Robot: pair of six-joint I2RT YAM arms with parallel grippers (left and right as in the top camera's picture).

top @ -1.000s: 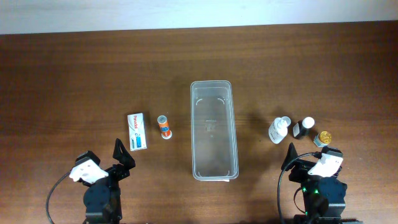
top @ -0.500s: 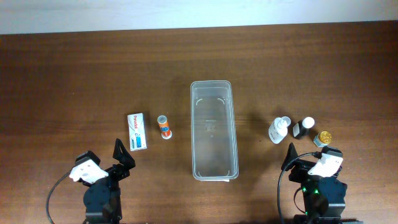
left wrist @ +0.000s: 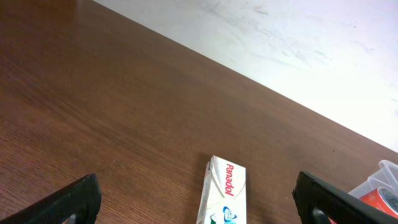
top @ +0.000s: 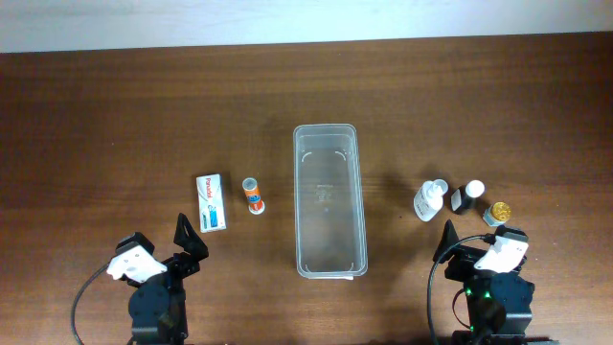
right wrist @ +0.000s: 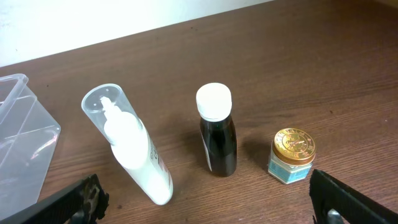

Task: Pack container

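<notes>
**Waiting to make the first pick, with the tub unfilled**

Nearest the table's (top: 115, 115) front edge, both arms sit low. The left gripper (left wrist: 200, 202) is spread wide with nothing between its fingers, and the right gripper (right wrist: 214, 205) is likewise splayed and empty.

Just ahead of the left arm lies a Panadol box (top: 212, 202), flat on the wood, with a small orange-labelled tube (top: 253, 195) near it. Ahead of the right arm stand a white spray bottle (right wrist: 134, 155), a dark bottle with a white cap (right wrist: 217, 140) and a gold-lidded jar (right wrist: 293, 155), close together but apart.

Between the two groups, at the table's centre, the container (top: 330, 220) runs lengthwise away from the arms and looks empty.

Packing appears not yet begun. The next move likely calls for one arm to reach forward, lower its parted fingers around a nearby item, close, lift it and carry it over the rim. The box would want a grip across its narrow width.
</notes>
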